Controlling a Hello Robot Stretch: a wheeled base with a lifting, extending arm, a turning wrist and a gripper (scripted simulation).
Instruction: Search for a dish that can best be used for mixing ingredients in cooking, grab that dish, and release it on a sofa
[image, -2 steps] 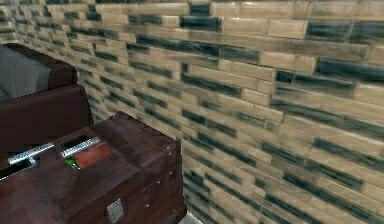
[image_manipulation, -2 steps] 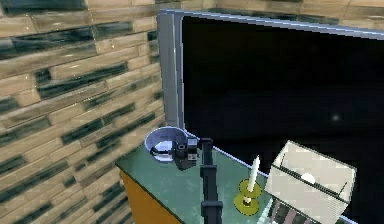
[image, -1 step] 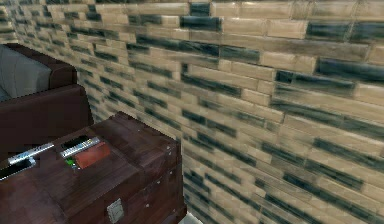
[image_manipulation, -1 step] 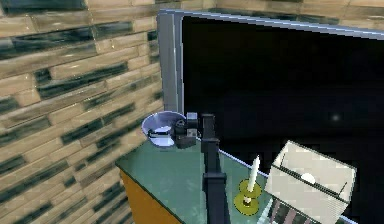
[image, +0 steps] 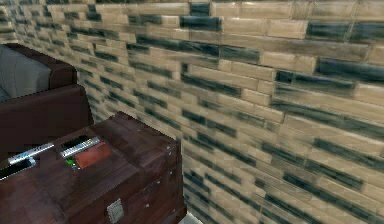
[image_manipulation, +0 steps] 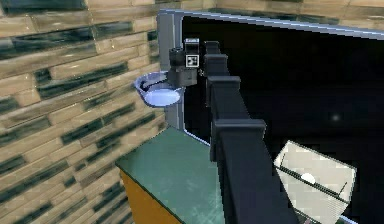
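So the arm (image_manipulation: 240, 140) is stretched out along the front of a big dark screen (image_manipulation: 290, 80), and the gripper (image_manipulation: 170, 82) at its far end is holding a pale blue bowl (image_manipulation: 158, 92). The bowl hangs in the air across the screen's left edge with the brick wall (image_manipulation: 70, 90) behind its left part and the screen's grey frame behind its right, above the far left part of a green-topped cabinet (image_manipulation: 170, 170). How wide the fingers are, I can't tell. There's a white boxy basket thing (image_manipulation: 315, 180) near the arm on the right.

Looking ahead, more brick wall runs across. A dark brown sofa (image: 40, 110) with a grey cushion (image: 22, 70) sits far left, and a dark wooden chest (image: 140, 170) stands in front of it, with a red object (image: 95, 157) and some silvery bits (image: 30, 155) on top.
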